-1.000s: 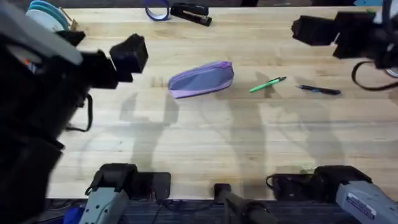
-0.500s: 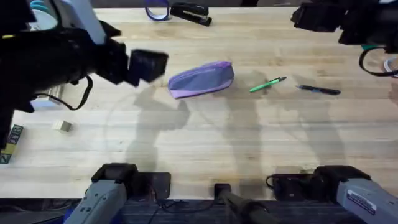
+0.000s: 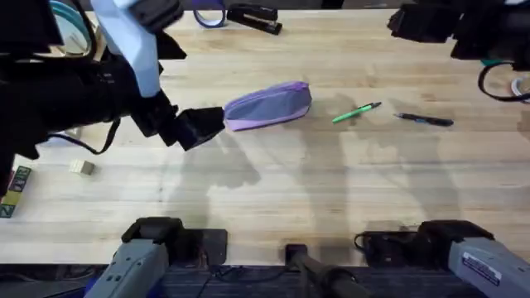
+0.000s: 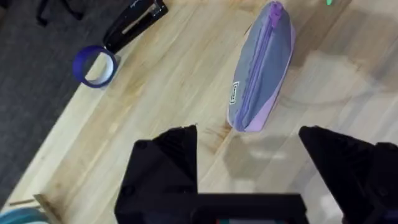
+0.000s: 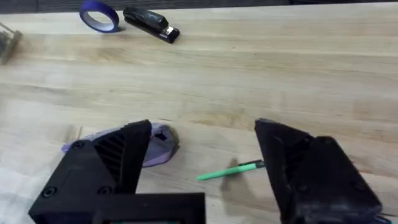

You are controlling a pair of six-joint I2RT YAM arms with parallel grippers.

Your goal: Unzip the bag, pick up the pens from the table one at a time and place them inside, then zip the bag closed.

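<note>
The left gripper (image 3: pixel 201 127) has swung down beside the soft lavender and grey-blue fabric pouch (image 3: pixel 268 105) — fingers spread, holding nothing. The pouch lies mid-table, zipper not yet opened; the right gripper (image 5: pixel 202 168) also hangs spread — unzipping looks next.

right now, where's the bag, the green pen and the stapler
bag (image 3: pixel 267 106), overhead view, middle of its grey-blue side panel
green pen (image 3: pixel 356 112), overhead view, midway along its barrel
stapler (image 5: pixel 151 24), right wrist view, middle of its black body
</note>
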